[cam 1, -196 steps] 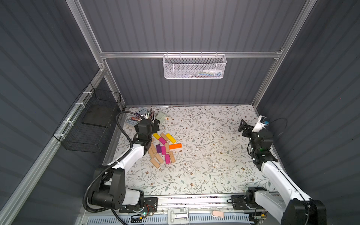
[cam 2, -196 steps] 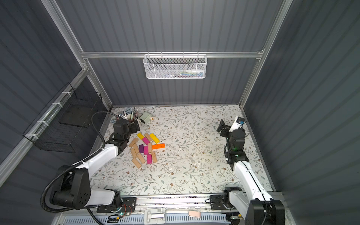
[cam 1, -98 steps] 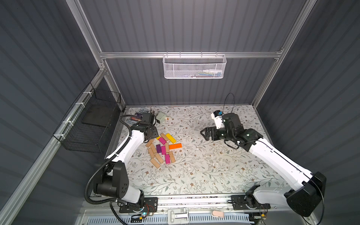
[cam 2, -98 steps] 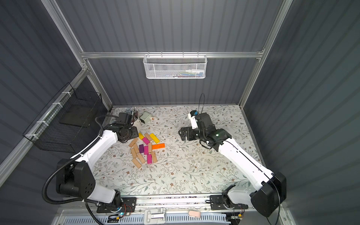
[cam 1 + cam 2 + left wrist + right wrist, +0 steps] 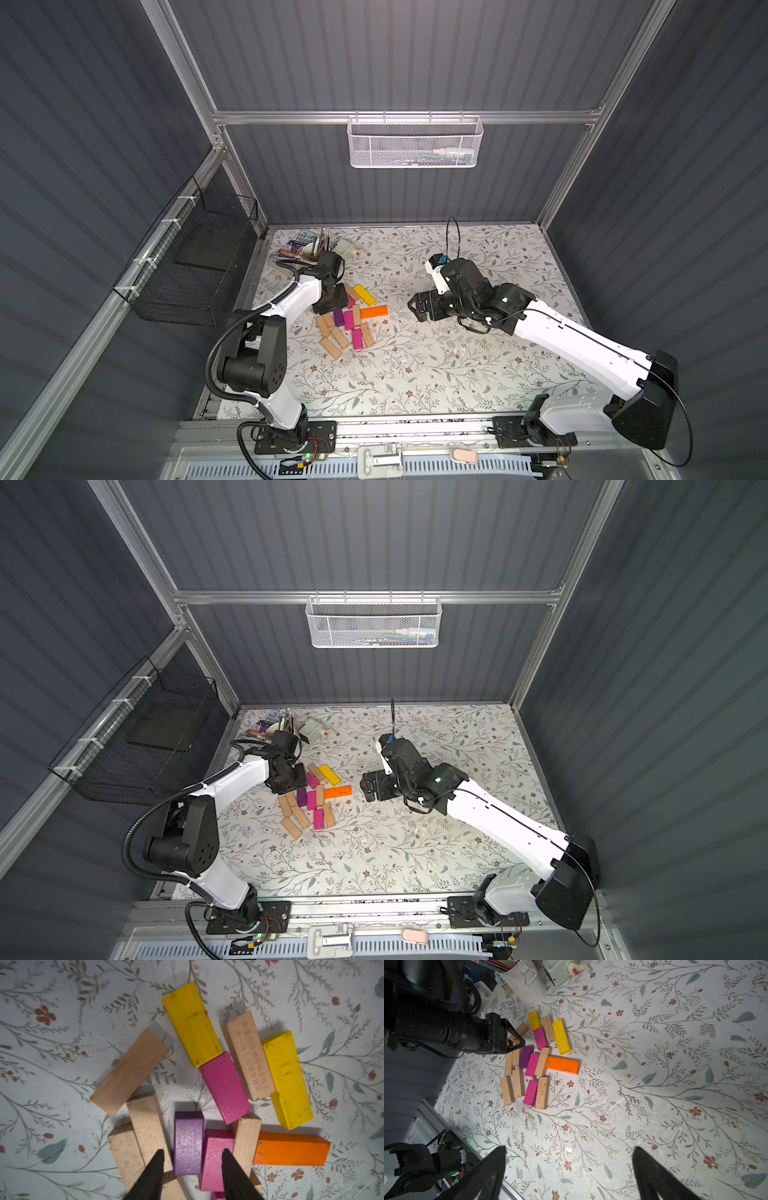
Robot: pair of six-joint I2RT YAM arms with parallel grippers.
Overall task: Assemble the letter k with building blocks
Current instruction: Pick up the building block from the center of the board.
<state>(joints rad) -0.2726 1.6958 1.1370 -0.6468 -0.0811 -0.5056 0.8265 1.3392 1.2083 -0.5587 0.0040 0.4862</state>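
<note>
Reaching in from the left side of the table, the left hand hangs low over the heap of building blocks. Its two dark fingers are parted and straddle a purple block. One fingertip overlaps a tan block on one side of the purple one, and the other overlaps a pink block on the far side. A sliver of gap shows between each finger and the purple block, so this hand is loose and grips nothing (whether the tips touch the wood under them cannot be told).

The blocks lie flat in a loose jumble on the flowered table, toward its rear left part, most touching a neighbour. Two yellow blocks sit at the edge of the heap nearest the white cup. An orange block lies crosswise with one end against a tan one. No letter shape shows yet.

The right hand is held in the air near the orange block's free end, apart from it and pointing toward the heap. In the right wrist view its fingers are spread wide with only bare table between them, so it is released and holds nothing.
</note>
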